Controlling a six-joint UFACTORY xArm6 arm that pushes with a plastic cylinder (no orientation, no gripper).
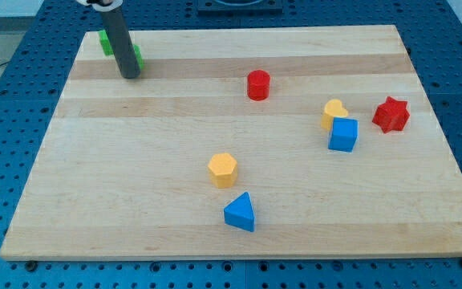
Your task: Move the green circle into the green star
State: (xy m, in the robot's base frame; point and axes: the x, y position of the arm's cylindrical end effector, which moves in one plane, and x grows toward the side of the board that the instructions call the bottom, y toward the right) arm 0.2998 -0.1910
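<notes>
Green blocks (105, 41) behind my tip (130, 75).

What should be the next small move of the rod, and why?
Probably a short push onward toward the view's left. My tip sits at the board's top-left corner, and the two green blocks peek out on either side of the rod, nearly together. Which is circle or star is hidden.
</notes>
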